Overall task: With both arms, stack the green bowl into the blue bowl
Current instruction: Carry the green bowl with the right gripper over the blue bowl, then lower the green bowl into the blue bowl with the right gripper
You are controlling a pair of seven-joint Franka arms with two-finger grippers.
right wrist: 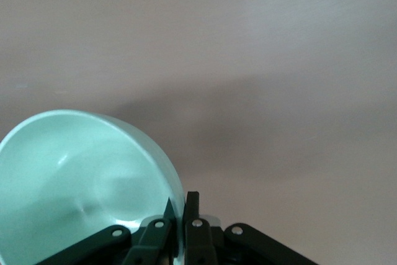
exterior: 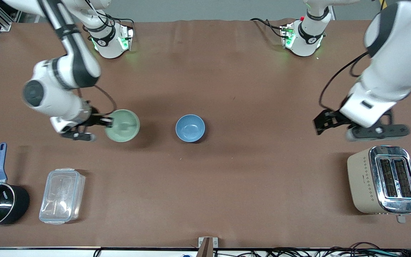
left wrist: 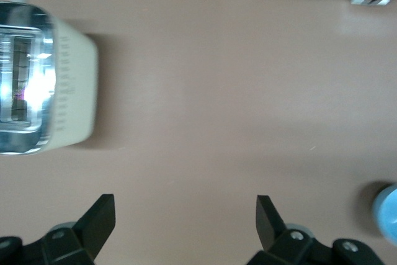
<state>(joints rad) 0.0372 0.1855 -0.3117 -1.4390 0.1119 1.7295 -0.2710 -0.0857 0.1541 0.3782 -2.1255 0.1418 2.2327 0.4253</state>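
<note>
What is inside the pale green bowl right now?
The glossy pale green bowl holds nothing; its inner surface shows bare. The right gripper is shut on its rim, one of the fingers covering a little of the inner wall.

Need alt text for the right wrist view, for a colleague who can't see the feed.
Right gripper with its fingers pinched on the rim of the pale green bowl, one finger inside and one outside. The bowl's glossy inside faces the camera, with bare brown table filling the rest of the view.

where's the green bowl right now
The green bowl is pinched at its rim by the right claw, beside the blue bowl, toward the right arm's end of the table.
</note>
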